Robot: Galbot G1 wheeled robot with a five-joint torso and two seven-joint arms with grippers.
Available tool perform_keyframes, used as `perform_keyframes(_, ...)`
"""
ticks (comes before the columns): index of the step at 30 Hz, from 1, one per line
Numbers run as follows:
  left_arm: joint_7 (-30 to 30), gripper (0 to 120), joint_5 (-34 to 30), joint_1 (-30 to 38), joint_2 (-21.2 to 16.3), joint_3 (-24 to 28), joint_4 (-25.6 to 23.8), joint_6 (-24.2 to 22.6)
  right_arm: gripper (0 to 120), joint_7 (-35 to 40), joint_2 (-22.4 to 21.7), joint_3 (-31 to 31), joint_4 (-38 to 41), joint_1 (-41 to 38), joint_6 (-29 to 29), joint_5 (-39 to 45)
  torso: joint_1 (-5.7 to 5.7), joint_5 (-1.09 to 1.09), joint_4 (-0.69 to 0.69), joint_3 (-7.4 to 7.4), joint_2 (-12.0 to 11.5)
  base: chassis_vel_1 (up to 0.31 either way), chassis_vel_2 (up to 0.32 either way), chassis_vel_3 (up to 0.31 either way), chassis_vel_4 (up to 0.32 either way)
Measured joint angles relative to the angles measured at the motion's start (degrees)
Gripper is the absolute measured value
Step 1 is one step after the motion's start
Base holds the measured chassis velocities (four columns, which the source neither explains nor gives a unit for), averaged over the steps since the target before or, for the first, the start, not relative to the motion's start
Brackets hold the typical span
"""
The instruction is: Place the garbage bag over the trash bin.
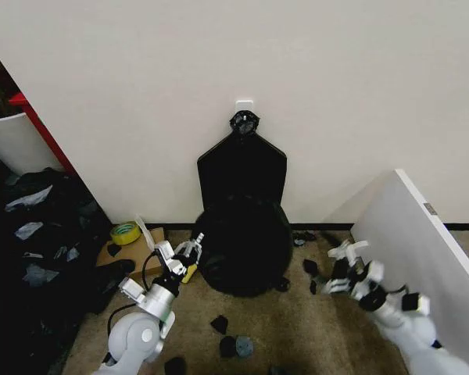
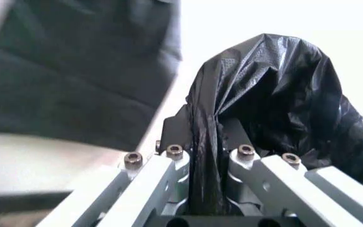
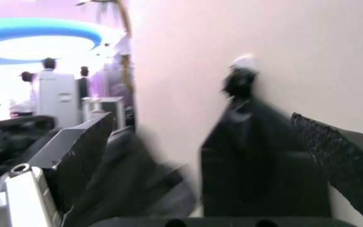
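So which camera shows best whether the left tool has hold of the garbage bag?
The left wrist view: a fold of the garbage bag is pinched in the left tool. The head view shows the bag draped as a mound; the right wrist view shows blurred black plastic.

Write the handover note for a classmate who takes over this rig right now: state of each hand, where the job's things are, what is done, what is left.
Left hand: shut on a fold of the garbage bag, near the top at the bag's left side.
Right hand: open, holding nothing, on the floor side to the right of the bag.
Garbage bag: draped as a black dome on the floor against the wall, below the flat bundle of bags hanging from a wall hook.
Trash bin: cannot be seen under the bag; cannot tell how far it is covered.
Done: bag gripped and apparently draped over.
Left: check that the rim is wrapped, then release.
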State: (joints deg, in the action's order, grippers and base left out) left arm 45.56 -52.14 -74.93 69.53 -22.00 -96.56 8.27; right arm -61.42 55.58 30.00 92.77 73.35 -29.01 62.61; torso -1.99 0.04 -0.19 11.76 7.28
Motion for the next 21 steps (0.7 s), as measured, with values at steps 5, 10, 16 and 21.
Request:
perform_keyframes(5, 15.25, 5, 2.4, 4.12, -0.06, -0.75, 8.33, 3.77, 100, 6.19, 0.12, -0.99, 2.76, 0.84, -1.39, -2.49, 0.0, 0.0, 0.0, 0.0, 0.0, 0.0, 0.0, 0.0, 0.0)
perform_keyframes(10, 20.18, 5, 1.02, 6.35, 0.02, -1.23, 10.89, 4.59, 100, 6.05, 0.72, -2.28, 5.07, 2.44, -2.27, -6.59, 0.0, 0.0, 0.0, 0.0, 0.0, 0.0, 0.0, 0.0, 0.0)
perform_keyframes(16, 23.42, 5, -0.23, 6.66, -0.04, -1.59, 10.97, 4.61, 100, 8.08, 1.55, -3.41, 7.74, 4.0, -3.0, -14.01, 0.0, 0.0, 0.0, -0.01, 0.0, 0.0, 0.0, 0.0, 0.0)
perform_keyframes(21, 25.37, 5, -0.2, 6.26, -0.05, -1.8, 10.86, 4.78, 100, 13.94, 1.85, -4.11, 9.44, 4.95, -3.72, -22.35, 0.0, 0.0, 0.01, -0.01, 0.0, 0.0, 0.0, 0.0, 0.0)
